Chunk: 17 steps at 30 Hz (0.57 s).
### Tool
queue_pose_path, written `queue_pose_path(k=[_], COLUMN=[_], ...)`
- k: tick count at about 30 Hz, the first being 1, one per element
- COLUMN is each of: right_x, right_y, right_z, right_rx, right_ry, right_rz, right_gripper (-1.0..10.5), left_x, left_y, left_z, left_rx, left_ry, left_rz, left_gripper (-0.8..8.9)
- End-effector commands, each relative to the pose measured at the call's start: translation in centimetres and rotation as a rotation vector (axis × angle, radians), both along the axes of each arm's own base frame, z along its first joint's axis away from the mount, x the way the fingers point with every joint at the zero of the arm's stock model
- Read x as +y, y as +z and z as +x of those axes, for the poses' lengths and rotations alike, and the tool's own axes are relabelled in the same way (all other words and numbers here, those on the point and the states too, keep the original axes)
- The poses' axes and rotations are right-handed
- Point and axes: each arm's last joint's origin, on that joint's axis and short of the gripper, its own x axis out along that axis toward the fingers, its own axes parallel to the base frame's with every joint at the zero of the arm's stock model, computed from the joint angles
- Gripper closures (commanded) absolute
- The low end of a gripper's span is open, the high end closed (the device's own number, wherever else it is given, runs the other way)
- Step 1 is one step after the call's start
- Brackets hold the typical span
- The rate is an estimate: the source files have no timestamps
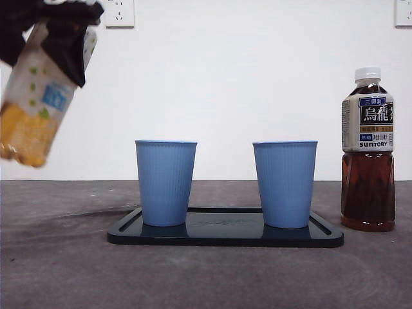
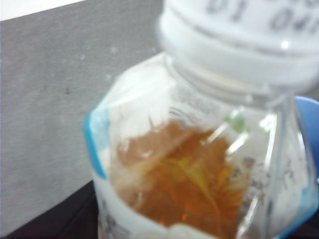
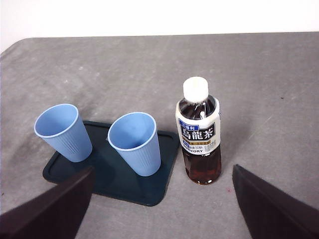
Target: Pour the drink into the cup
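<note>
Bottle of orange drink (image 1: 35, 90), tilted and raised at upper left, clamped in my left jaws (image 1: 67, 38); its label is blurred, unreadable. My right jaws (image 3: 162, 204) hang spread above the tabletop (image 3: 279, 89). Two blue cups (image 1: 166, 183) (image 1: 284, 184) stand on a dark tray (image 1: 225, 237); beside it, a tea bottle (image 1: 368, 151) reads "SUNTORY".

Front view looks level across the table (image 1: 58, 270); left wrist hugs a bottle (image 2: 199, 164) — right wrist looks down from high, sharing the tray (image 3: 149, 191).
</note>
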Motion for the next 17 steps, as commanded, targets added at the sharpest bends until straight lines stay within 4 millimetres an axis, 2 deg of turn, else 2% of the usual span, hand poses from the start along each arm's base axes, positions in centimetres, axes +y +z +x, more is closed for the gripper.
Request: queue_pose_path(k=[1,8,17], right_x=[0.0,0.0,0.1], right_y=[0.4,0.4,0.4], right_z=[0.1,0.1,0.1], right_rx=[-0.013,-0.012,-0.01], right_ry=[0.002,0.001,0.0], right_rz=[0.01,0.013,0.015], right_gripper=[5.1,5.1,5.1], left_x=[0.0,0.5,0.9], left_y=[-0.5,-3.4,-4.7], left_z=[0.4,1.3,3.1], left_rx=[-0.098,-0.148,-0.184], left_ry=[0.008,-0.001,0.009], left_rz=[-0.093,-0.189,-0.226], left_gripper=[5.68,5.68,5.68])
